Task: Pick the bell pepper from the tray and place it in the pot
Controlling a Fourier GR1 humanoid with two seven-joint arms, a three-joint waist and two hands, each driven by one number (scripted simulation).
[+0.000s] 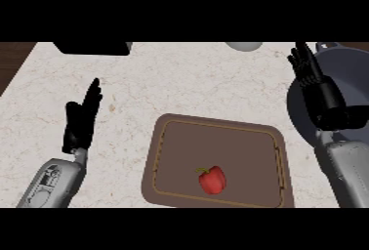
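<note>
**Pepper on the tray, both my hands empty**

The red bell pepper [212, 179] lies inside the brown tray [164, 161], towards the tray's near edge and a little right of its middle, stem end pointing up and left. Nothing touches it.

My left hand [79, 122] is out over the pale bench [180, 83], well to the left of the tray, fingers straight and pointing away from me, holding nothing. It is clear of the tray's left rim.

My right hand [320, 93] is to the right of the tray and beyond its far right corner, over the grey pot [349, 68]. Its fingers are stretched out and relaxed, with nothing in them. The pot sits just right of the tray at the bench's edge.

Beyond the tray, at the bench's far edge, are a black box [93, 47] to the left and a pale round thing [245, 46] nearer the pot.
</note>
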